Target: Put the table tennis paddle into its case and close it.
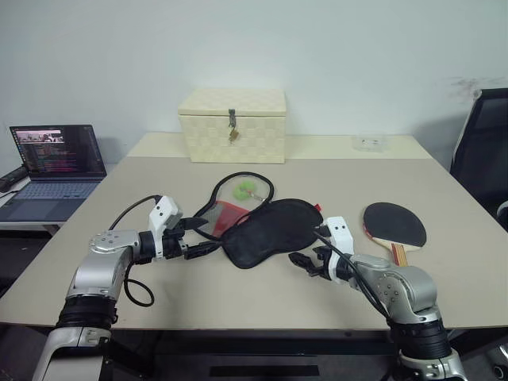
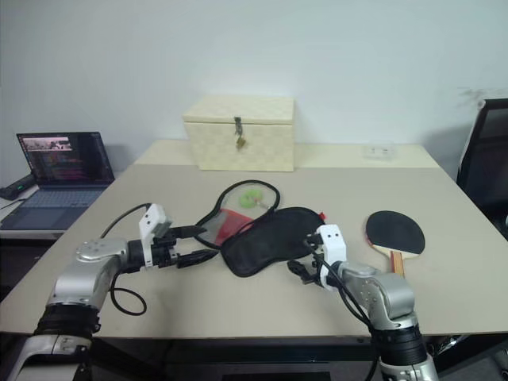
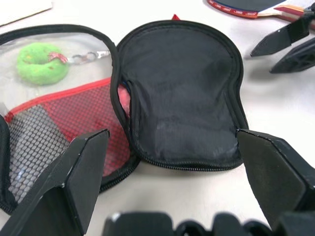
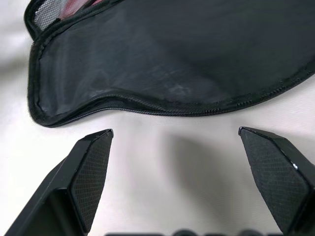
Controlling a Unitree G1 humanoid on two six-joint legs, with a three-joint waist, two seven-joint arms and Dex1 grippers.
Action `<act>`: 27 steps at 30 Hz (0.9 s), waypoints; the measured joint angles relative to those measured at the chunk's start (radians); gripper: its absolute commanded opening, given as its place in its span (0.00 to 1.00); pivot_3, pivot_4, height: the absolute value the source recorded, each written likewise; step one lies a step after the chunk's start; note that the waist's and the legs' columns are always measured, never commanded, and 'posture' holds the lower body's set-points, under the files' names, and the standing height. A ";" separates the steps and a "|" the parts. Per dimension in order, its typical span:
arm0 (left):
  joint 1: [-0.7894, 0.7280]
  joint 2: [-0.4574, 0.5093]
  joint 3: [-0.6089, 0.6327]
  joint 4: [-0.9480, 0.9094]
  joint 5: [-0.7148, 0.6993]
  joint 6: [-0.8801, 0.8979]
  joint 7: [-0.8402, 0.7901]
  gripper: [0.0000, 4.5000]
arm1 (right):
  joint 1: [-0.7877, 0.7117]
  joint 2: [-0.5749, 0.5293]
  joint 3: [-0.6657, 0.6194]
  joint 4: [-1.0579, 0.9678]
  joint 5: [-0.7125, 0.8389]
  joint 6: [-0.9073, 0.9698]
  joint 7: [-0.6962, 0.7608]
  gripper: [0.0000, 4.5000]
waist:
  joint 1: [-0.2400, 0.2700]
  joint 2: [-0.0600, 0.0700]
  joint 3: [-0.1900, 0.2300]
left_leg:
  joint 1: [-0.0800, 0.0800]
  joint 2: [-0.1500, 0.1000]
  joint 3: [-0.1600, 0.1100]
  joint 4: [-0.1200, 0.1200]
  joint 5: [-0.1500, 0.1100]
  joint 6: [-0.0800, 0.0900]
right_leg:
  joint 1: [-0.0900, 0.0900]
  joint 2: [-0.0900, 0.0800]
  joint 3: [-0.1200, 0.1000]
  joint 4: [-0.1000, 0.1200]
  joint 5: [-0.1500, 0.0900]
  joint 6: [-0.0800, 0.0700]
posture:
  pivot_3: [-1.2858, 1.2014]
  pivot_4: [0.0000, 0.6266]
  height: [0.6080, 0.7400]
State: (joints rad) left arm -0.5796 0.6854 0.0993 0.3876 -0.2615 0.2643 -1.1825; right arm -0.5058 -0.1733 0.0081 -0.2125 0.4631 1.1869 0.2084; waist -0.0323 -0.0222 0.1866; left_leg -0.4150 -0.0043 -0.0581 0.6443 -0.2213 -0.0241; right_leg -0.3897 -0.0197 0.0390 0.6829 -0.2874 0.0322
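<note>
You're hovering both grippers [image 1: 208, 236] [image 1: 305, 259] wide open, empty beside the case [image 1: 270, 230]; paddle [image 1: 394, 225] unpicked, flap risks snagging.

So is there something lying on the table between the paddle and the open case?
Nothing visible does. The paddle lies on bare table right of the case, which lies opened out. The right tool hovers empty before the case's near edge.

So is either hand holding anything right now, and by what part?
Nothing is held. The left hand and right hand are both open, on either side of the opened case; the table tennis paddle lies untouched on the table.
</note>
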 measured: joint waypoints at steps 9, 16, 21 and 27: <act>-0.006 -0.001 -0.017 -0.001 -0.001 0.000 0.019 0.99 | -0.167 0.160 0.053 0.158 -0.015 -0.048 -0.001 1.00 | -0.004 0.000 0.000 | 0.000 0.000 0.001 0.000 0.000 0.000 | -0.001 0.001 0.000 0.001 0.000 0.000 | 0.52 0.24 1.00; -0.007 -0.001 -0.017 -0.001 -0.001 -0.005 0.034 0.99 | -0.177 0.160 0.053 0.214 -0.041 -0.059 0.000 1.00 | 0.000 0.000 0.000 | -0.001 -0.001 0.001 0.000 0.000 0.000 | -0.001 0.000 0.000 0.000 0.000 0.000 | 0.52 0.24 1.00; 0.005 0.009 -0.017 -0.002 -0.002 -0.005 0.033 0.99 | -0.166 0.078 0.032 0.100 0.031 0.032 0.076 1.00 | -0.002 0.000 0.000 | 0.000 0.000 0.000 0.000 0.000 0.000 | -0.001 0.000 0.000 0.000 0.000 0.000 | 0.52 0.24 1.00; 0.006 0.016 -0.017 -0.002 -0.002 -0.007 0.033 0.99 | -0.139 0.070 0.037 0.085 0.054 0.080 0.105 1.00 | -0.002 0.000 0.000 | 0.000 0.000 0.001 0.000 0.000 0.000 | -0.001 0.000 0.000 0.000 0.000 0.000 | 0.52 0.24 1.00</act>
State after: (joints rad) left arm -0.5741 0.7011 0.0820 0.3861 -0.2632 0.2568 -1.1494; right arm -0.6452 -0.1029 0.0447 -0.1278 0.5173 1.2667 0.3134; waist -0.0343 -0.0221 0.1867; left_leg -0.4153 -0.0042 -0.0574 0.6439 -0.2213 -0.0240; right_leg -0.3908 -0.0194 0.0394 0.6830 -0.2873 0.0321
